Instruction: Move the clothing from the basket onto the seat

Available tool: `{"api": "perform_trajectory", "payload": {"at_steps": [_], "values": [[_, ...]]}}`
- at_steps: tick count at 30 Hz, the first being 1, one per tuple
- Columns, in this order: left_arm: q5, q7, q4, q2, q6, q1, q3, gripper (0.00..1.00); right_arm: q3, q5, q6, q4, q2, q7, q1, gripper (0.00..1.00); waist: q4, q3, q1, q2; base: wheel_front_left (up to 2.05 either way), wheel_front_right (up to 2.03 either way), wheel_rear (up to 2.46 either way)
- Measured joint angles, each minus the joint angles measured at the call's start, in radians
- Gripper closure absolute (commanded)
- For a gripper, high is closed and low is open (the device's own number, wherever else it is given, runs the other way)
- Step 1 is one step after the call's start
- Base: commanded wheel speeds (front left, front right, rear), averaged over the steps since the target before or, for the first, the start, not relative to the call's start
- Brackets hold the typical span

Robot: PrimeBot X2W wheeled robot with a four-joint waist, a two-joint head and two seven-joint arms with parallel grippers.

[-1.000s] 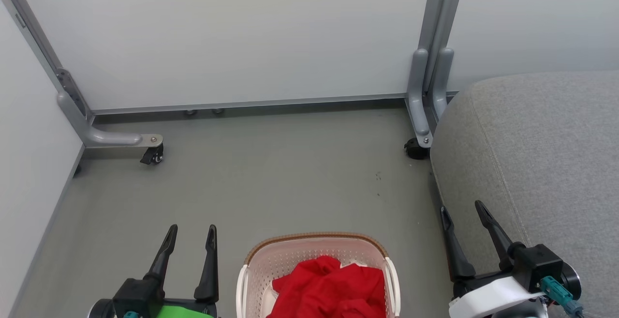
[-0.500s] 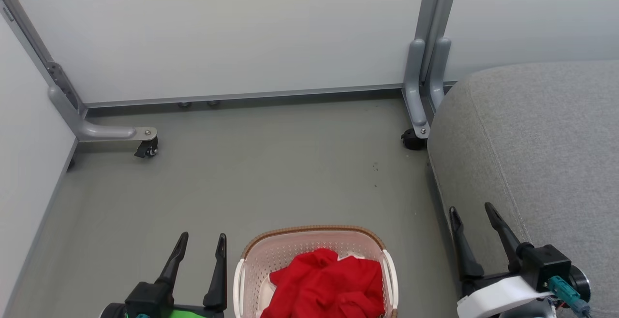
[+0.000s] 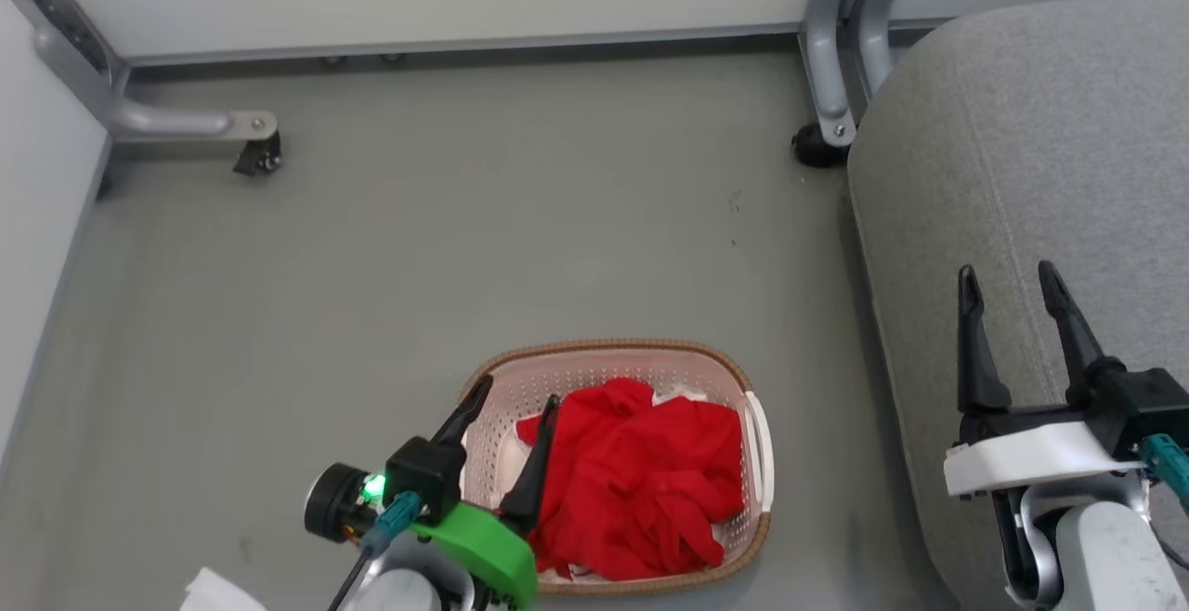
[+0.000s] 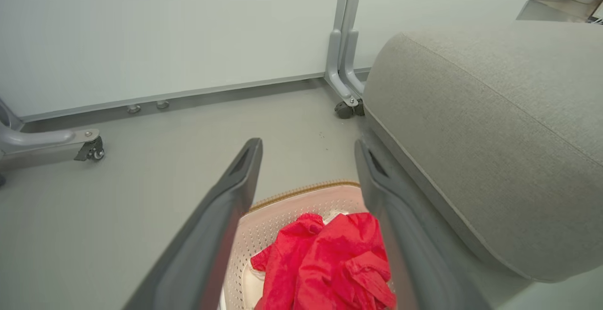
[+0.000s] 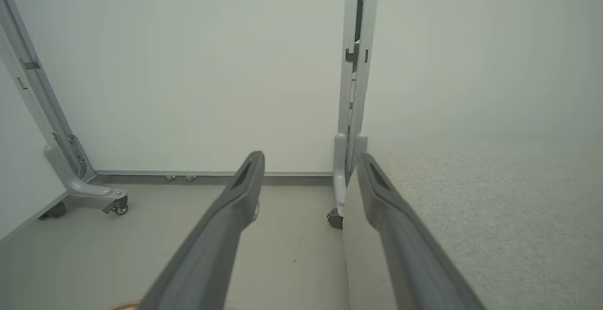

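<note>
**Left jaws poised at the basket [image 3: 604,347].**
Left jaws open over the left side of the basket; red clothing [image 3: 641,481] heaped inside; right jaws open, empty, above the seat [image 3: 1022,128]. Risk: a fingertip catching the perforated wall would drag the basket; a shallow pinch would drop cloth short of the seat.

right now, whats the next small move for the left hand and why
Probably lower the open left hand into the basket, onto the red clothing: it hangs over the basket's left side holding nothing, with the pile right beside it.
</note>
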Motion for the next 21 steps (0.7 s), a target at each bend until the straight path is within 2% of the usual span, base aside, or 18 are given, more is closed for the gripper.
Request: {"api": "perform_trajectory", "payload": {"at_steps": [9, 15, 18, 21], "values": [[-0.115, 0.000, 0.316, 0.017, 0.000, -0.313, -0.290, 0.00, -0.022, -0.023, 0.000, -0.066, -0.008, 0.000, -0.117, 0.00, 0.010, 0.189, 0.0000, 0.0000, 0.00, 0.00, 0.00], [-0.149, 0.000, 0.496, 0.018, 0.000, -0.516, -0.466, 0.00, -0.057, -0.031, 0.000, -0.103, -0.021, 0.000, -0.176, 0.00, 0.008, 0.316, 0.0001, 0.0000, 0.00, 0.00, 0.00], [-0.145, 0.000, 0.603, 0.011, 0.000, -0.598, -0.527, 0.00, -0.054, -0.033, 0.000, -0.117, -0.022, 0.000, -0.198, 0.00, 0.005, 0.374, 0.0002, 0.0000, 0.00, 0.00, 0.00], [-0.093, 0.007, 0.688, 0.007, 0.000, -0.685, -0.581, 0.00, -0.051, -0.036, 0.000, -0.130, -0.021, 0.000, -0.219, 0.00, -0.002, 0.429, 0.0002, 0.0000, 0.00, 0.00, 0.00]]}}
